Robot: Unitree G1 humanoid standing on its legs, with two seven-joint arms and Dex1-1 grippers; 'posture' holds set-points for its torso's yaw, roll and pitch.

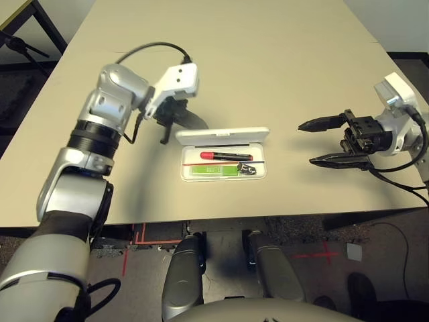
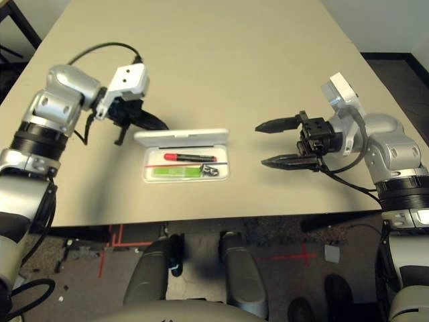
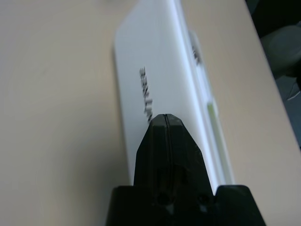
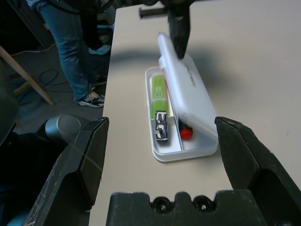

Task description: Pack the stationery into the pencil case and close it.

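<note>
- White plastic case (image 1: 223, 155) lies open near the table's (image 1: 268, 54) front edge, lid (image 1: 222, 135) half raised; marker (image 1: 226, 155), green stick (image 1: 213, 172) and clip (image 1: 248, 169) lie in the tray.
- Left gripper (image 3: 165, 123), fingers pressed together and empty, sits at the lid's back.
- Right gripper (image 1: 319, 141) hangs spread wide, well apart.
- Risk: a push may slide the unbraced case rather than close it.
- Actual fingertip-lid contact is hard to tell.
</note>
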